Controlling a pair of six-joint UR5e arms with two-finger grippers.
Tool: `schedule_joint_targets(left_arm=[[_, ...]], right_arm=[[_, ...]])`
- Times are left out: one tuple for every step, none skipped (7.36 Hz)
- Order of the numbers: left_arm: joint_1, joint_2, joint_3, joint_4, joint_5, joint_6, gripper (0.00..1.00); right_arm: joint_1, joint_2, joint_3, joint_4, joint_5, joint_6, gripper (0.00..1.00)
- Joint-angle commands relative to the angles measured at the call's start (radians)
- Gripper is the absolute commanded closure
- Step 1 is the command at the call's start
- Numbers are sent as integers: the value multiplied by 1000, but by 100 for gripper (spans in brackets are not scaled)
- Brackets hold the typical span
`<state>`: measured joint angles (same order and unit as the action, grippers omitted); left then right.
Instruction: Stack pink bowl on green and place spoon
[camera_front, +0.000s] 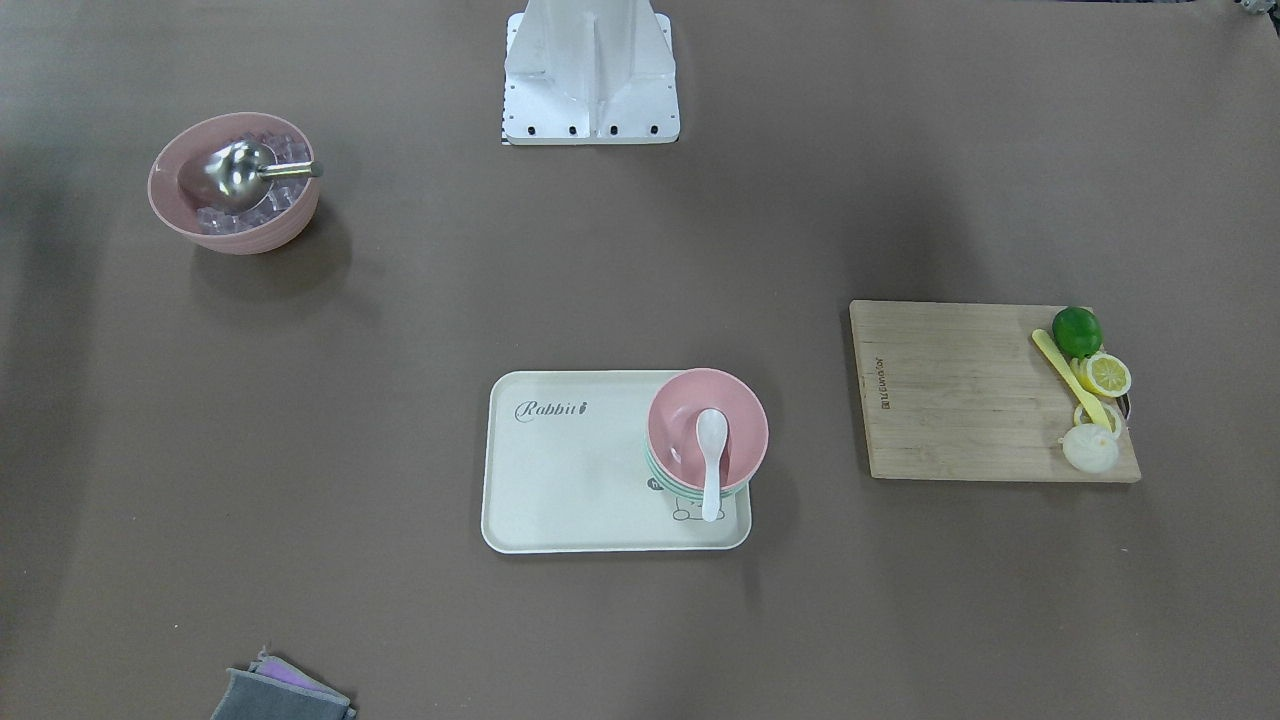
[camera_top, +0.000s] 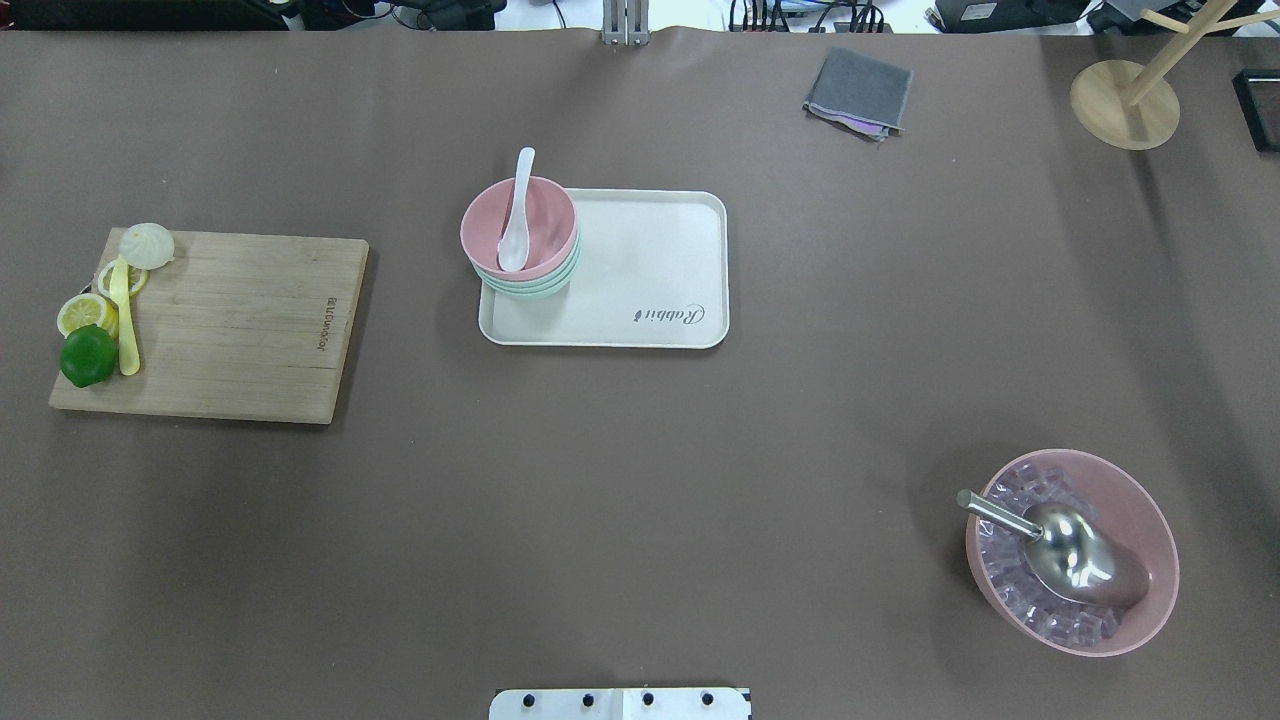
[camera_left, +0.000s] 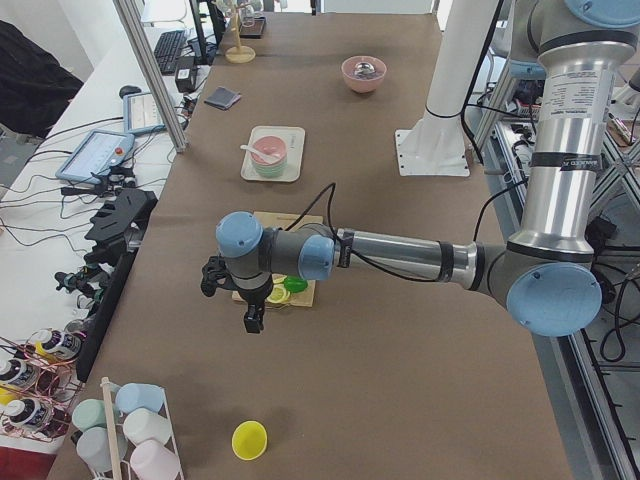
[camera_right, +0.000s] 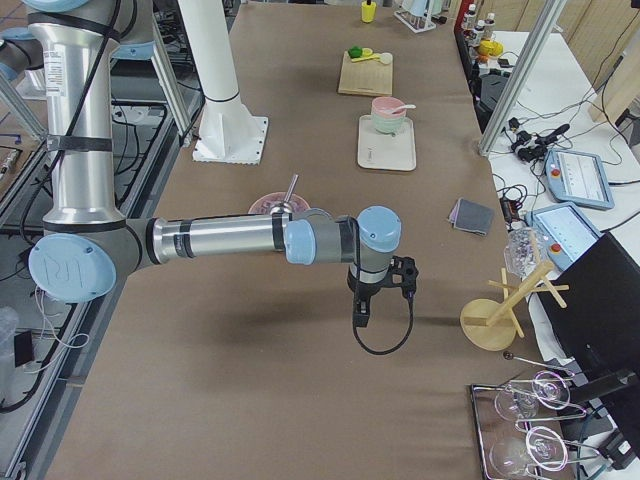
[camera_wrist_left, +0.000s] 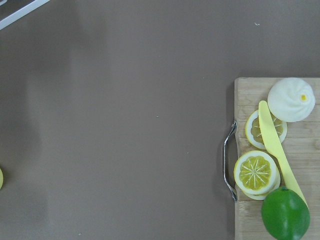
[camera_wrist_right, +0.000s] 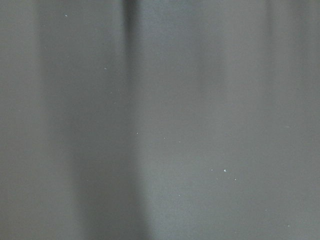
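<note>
The pink bowl (camera_front: 742, 412) sits nested on top of the green stack (camera_front: 652, 464) at one end of a cream tray (camera_front: 560, 470). The white spoon (camera_front: 711, 460) lies in the pink bowl, scoop inside and handle over the rim. The overhead view shows the same: pink bowl (camera_top: 548, 215), green stack (camera_top: 530, 288), spoon (camera_top: 517, 225). My left gripper (camera_left: 242, 302) hangs above the table beside the cutting board, far from the tray. My right gripper (camera_right: 362, 316) hangs over bare table. Both show only in the side views, so I cannot tell whether they are open or shut.
A pink bowl of ice cubes with a steel scoop (camera_top: 1072, 550) stands on my right. A wooden cutting board (camera_top: 240, 320) with lime, lemon slices, a bun and a yellow utensil lies on my left. A grey cloth (camera_top: 860, 90) and a wooden stand (camera_top: 1125, 100) are at the far side.
</note>
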<state>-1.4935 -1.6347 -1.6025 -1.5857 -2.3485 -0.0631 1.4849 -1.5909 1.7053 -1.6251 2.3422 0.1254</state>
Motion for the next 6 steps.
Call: schedule_joint_targets(left_arm=[[-13,4,6,3,18,14,1],[-13,13,6,1,18,14,1],[-14,25,4,0,18,14,1],[-14,29,3,0,18,13,1],[-13,30,3,0,18,13,1],[-14,30,3,0,17,14,1]], right_arm=[[0,2,-4,1,72,0,0],[0,2,-3,1,74,0,0],[0,2,-6,1,72,-1,0],[0,2,-4,1,72,-1,0],[0,2,-4,1,71,-1,0],[0,2,-4,1,69,-1,0]])
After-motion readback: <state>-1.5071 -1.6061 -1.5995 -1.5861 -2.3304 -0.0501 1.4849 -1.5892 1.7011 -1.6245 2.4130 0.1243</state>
